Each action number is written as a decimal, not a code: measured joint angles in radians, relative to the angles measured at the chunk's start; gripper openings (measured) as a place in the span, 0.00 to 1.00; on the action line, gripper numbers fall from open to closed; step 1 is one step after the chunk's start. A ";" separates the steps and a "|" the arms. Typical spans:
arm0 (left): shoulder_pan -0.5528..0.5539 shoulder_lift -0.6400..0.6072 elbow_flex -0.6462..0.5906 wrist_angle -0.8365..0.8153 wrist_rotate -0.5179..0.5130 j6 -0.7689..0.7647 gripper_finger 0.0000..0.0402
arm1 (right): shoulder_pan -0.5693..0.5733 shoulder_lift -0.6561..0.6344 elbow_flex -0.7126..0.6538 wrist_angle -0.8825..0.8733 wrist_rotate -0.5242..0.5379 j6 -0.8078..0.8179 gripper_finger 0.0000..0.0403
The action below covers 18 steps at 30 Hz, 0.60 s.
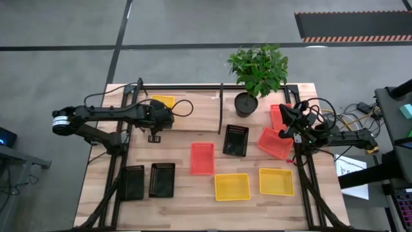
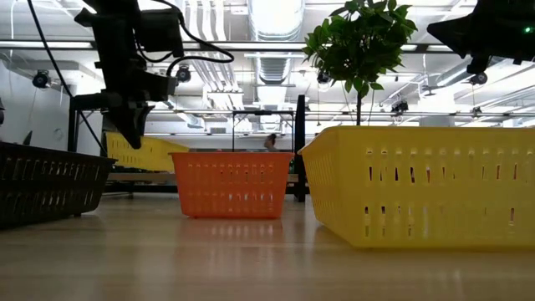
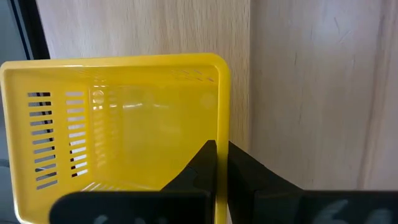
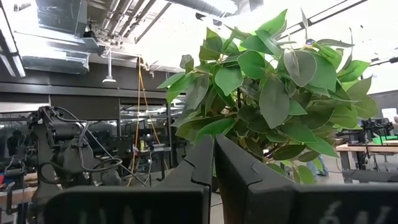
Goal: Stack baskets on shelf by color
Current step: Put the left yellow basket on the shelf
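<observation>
Slatted wood table (image 1: 193, 193) carries most of what I see. One yellow basket (image 1: 163, 101) sits on the shelf (image 1: 193, 119) at the back left; two red ones (image 1: 277, 132) lie by the plant (image 1: 257, 71), the other baskets (image 1: 254, 183) spread along the front. My left tool (image 1: 154, 137) hangs over the shelf's front edge, closed on the rim of that yellow basket. My right tool (image 1: 284, 133) is closed too, empty, raised over the red pair.
</observation>
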State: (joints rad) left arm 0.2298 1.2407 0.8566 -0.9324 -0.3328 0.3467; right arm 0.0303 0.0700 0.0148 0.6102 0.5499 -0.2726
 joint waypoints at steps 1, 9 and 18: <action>0.000 0.000 0.000 0.000 0.000 0.000 0.00 | 0.000 0.000 0.000 0.000 0.000 0.000 0.02; 0.000 0.000 0.000 -0.001 -0.006 -0.001 0.13 | 0.000 0.000 0.000 -0.001 0.000 0.001 0.02; -0.015 0.000 0.056 -0.029 -0.006 -0.028 0.21 | 0.000 0.000 0.000 -0.001 0.000 0.012 0.02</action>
State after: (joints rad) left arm 0.2146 1.2411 0.9124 -0.9610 -0.3384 0.3188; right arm 0.0299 0.0700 0.0147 0.6090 0.5499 -0.2604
